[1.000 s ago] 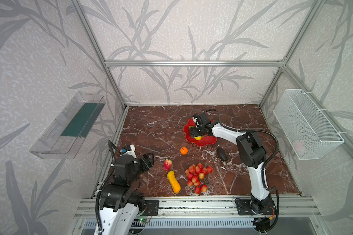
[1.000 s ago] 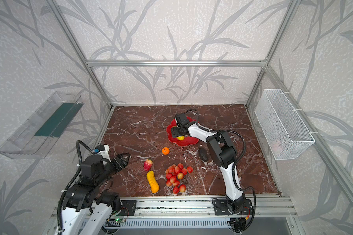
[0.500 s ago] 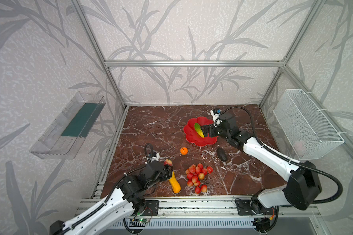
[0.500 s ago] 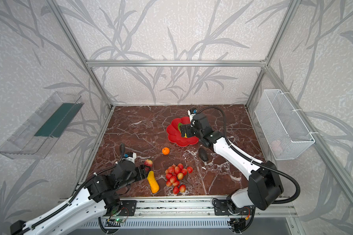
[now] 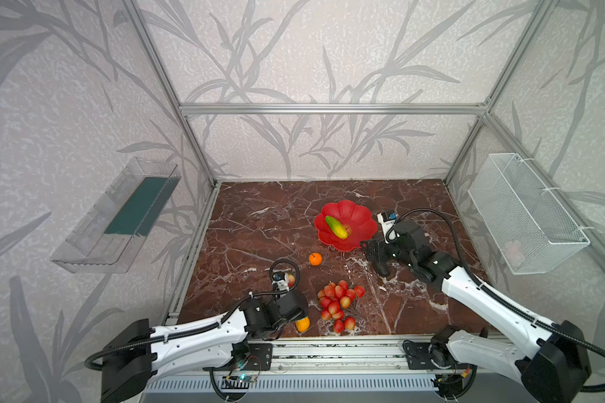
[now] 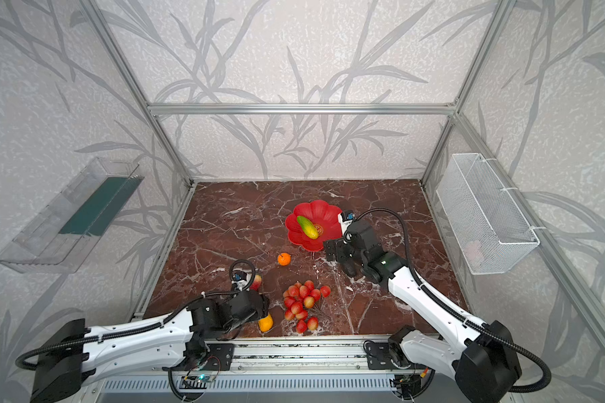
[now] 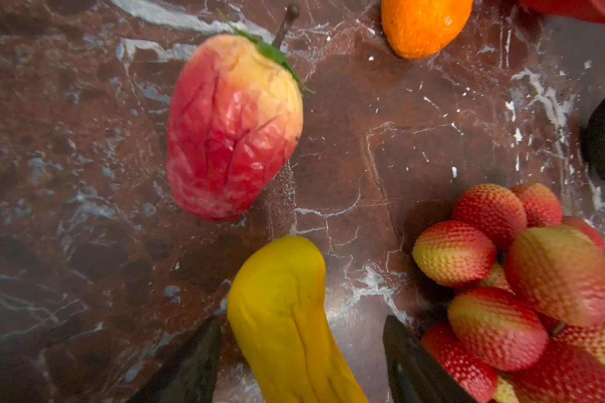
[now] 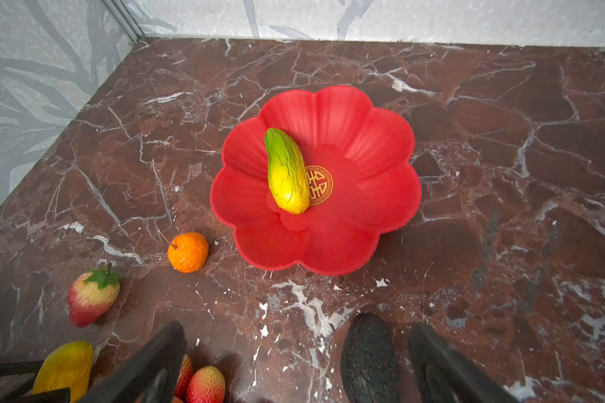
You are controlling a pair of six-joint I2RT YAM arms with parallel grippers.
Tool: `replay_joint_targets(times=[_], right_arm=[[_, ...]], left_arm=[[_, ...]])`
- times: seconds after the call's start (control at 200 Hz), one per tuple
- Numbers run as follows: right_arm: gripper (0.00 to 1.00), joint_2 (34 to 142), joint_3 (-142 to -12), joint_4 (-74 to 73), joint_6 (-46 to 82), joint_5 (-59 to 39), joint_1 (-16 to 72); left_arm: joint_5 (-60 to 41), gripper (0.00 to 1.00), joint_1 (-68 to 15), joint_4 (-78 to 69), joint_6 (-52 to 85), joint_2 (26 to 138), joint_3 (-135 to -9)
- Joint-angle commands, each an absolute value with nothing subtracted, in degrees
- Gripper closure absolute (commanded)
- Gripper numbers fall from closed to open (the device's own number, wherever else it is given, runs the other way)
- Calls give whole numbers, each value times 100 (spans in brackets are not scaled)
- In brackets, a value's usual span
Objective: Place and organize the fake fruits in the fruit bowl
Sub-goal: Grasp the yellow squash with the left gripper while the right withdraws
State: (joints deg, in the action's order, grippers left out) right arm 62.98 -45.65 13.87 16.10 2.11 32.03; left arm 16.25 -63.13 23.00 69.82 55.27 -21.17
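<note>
The red fruit bowl holds one green-yellow oblong fruit. Loose on the marble lie the tangerine, the red-yellow apple, the cherries and the dark avocado. My left gripper is open and straddles the yellow-orange oblong fruit, with a gap on each side. In front of the bowl my right gripper is wide open, low over the table. The avocado lies between its fingers, close to one finger.
A clear plastic tray hangs on the left wall and a white wire basket on the right wall. Aluminium frame posts stand at the corners, and a rail runs along the front edge. The cherries lie just beside one left finger.
My right gripper left the green-yellow fruit in the bowl and pulled back toward the front, down over the avocado. My left gripper moved right and toward the front edge, to the yellow-orange fruit.
</note>
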Motion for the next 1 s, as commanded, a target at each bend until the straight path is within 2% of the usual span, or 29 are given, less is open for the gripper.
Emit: replay_joint_targets(times=[0.0, 0.115, 0.305, 0.51, 0.64, 0.85, 0.995], right_arm=[[1, 6050, -4444, 1611, 1618, 292, 3216], [1, 5875, -4340, 1657, 1630, 307, 3210], [1, 5646, -4218, 1729, 1686, 307, 3214], [1, 5443, -4158, 1869, 1675, 369, 3215], [1, 5346, -4069, 1972, 1652, 412, 3205], [1, 5309, -3891, 2091, 1710, 435, 3206], [1, 5308, -3807, 2073, 1732, 444, 3193]], left_arm=[[1760, 36, -6364, 1785, 7144, 5846, -2077], [1707, 51, -6395, 1464, 7131, 6112, -2042], [1669, 64, -6472, 1377, 7052, 6038, -2060], [1900, 66, -6548, 1868, 6579, 5295, -2669], [2229, 65, -6328, 1873, 5819, 5308, -3340], [1099, 65, -4861, 1270, 4817, 6428, -4403], [557, 65, -4225, 1116, 4324, 7754, -5436]])
